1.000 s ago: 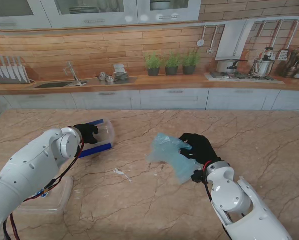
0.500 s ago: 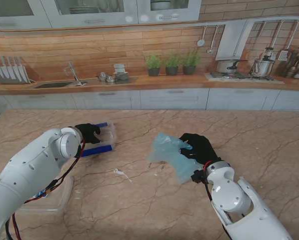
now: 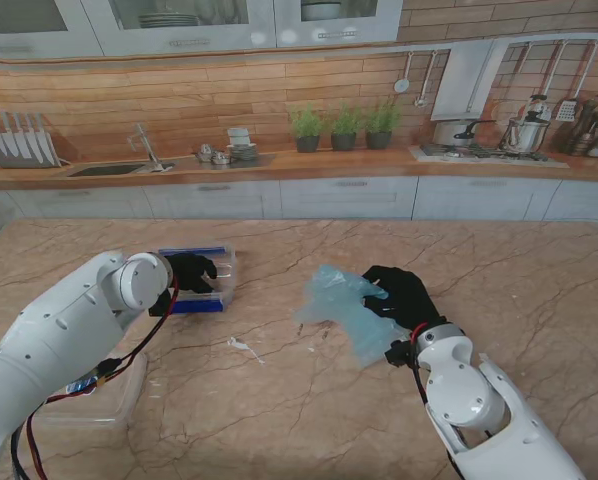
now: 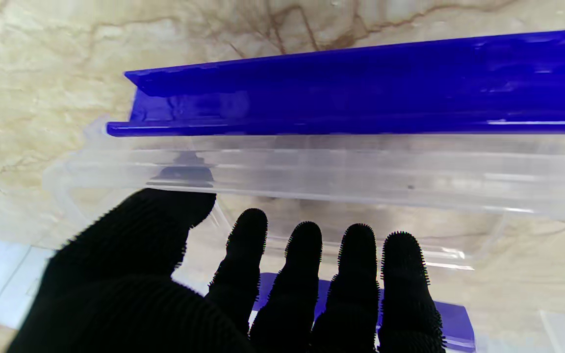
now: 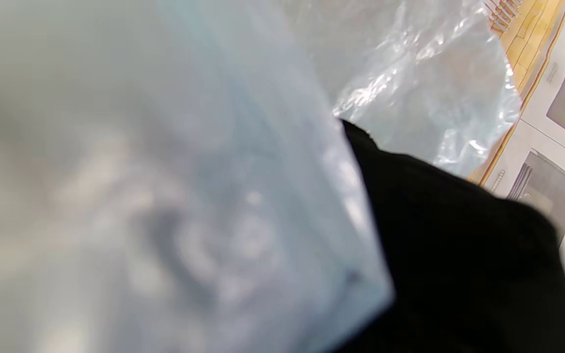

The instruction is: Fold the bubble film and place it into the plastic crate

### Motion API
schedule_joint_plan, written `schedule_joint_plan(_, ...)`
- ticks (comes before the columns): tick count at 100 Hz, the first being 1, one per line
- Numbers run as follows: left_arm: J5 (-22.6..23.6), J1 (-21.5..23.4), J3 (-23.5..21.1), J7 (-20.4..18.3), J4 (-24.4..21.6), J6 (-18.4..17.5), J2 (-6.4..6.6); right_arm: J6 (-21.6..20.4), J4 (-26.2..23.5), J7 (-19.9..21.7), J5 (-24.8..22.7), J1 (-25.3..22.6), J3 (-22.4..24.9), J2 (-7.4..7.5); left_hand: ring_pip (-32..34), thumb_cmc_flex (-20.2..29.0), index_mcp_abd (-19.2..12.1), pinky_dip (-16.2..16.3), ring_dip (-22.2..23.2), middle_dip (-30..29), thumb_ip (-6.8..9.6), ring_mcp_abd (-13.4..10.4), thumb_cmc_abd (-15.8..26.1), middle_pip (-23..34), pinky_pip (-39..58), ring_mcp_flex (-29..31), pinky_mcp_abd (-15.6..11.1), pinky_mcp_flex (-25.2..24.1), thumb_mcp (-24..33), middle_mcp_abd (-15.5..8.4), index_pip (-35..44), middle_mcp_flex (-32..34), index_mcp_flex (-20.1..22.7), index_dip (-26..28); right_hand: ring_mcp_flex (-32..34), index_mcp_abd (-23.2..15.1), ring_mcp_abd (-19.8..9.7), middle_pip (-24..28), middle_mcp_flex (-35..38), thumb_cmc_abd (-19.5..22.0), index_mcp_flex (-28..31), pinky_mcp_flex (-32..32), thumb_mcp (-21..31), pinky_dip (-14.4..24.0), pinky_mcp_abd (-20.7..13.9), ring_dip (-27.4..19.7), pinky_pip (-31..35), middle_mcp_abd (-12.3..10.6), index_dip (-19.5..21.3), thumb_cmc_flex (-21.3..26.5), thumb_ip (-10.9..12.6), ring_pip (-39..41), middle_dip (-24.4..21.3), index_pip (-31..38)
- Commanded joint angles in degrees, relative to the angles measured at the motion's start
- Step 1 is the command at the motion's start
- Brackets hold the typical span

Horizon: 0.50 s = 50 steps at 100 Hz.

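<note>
Stand view shows the right hand (image 3: 404, 296) closed on the bubble film (image 3: 344, 308), which it holds lifted off the desk (image 3: 309, 400) around the middle of the marble top. The film is a crumpled pale-blue bundle; its long axis runs from its far left corner down toward its near right corner, the nearer end hanging by the wrist. In the right wrist view the film (image 5: 174, 196) fills most of the picture, blurred, with the black glove (image 5: 459, 264) pressed against it.

Toward the left edge of the desk sits the plastic crate (image 3: 201, 280), clear with blue rims, its long side lying roughly across the view. The left hand (image 3: 191, 272) reaches into it from the left side. The left wrist view shows the fingers (image 4: 302, 274) spread and extended inside the clear wall (image 4: 341, 166), the thumb against that wall; I cannot tell whether they grip the crate or merely steady it.

Judged from this, folding looks done or close to it, and the step in hand is readying the crate to receive the film. The next move calls for carrying the bundle leftward over the open crate and lowering it in, with the left hand clear of the opening. The loose film may spring open on release.
</note>
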Motion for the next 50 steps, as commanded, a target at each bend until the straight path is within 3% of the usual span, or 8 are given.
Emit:
schedule_joint_plan(1,-1.1,-1.2,1.1,-0.8,0.4,-0.6,-1.19,-0.5,-0.6,-0.3,-0.1,-0.6,0.1,-0.27,-1.1,0.2,-1.6,-0.8,-0.6,0.0,1.55,-1.2,0.0,-1.1,-0.8,-1.2,-0.7,-0.7,-1.3,-1.0,0.0,0.4,-1.3,0.2,1.2,-0.2,0.3,1.3,-0.5,1.6,-1.0,-0.3,0.2,1.9,-0.9,0.7,3.6,0.9,-0.8,1.9,0.2,2.4,-0.7,0.9)
schedule_joint_plan(29,-10.5,-8.2,12.7,-0.4,6.5,-2.7,-6.18,-2.5,-1.8,-1.7,-0.4,-2.4,1.6,-0.40,-1.6,0.5,-2.0,-0.1,-0.6,0.1,1.70,-1.4,0.7,-1.2,-1.4,-0.9,0.0,-0.4,-1.0,-1.2,0.2,0.5,-1.5,0.6,1.2,-0.3,0.3,1.5,-0.5,1.9,-1.1,-0.4,-0.1,2.0,-0.8,0.8,3.7,1.1,-1.0,1.6,0.4,2.4,-0.8,1.3)
schedule_joint_plan(50,-14.4,-11.1,17.6,-0.7,9.0,-4.2,-9.56,-4.5,-2.6,-3.8,-1.2,-4.3,3.4,-0.64,-1.7,0.4,-2.2,0.9,-0.3,0.2,1.68,-1.6,1.0,-1.1,-1.1,-0.5,1.1,0.1,-1.0,-1.6,0.4,0.5,-1.8,0.8,1.2,-0.2,0.4,1.6,-0.6,2.1,-1.3,-0.4,-0.2,2.0,-0.8,0.8,3.7,1.2,-1.2,1.6,0.5,2.5,-0.8,1.4)
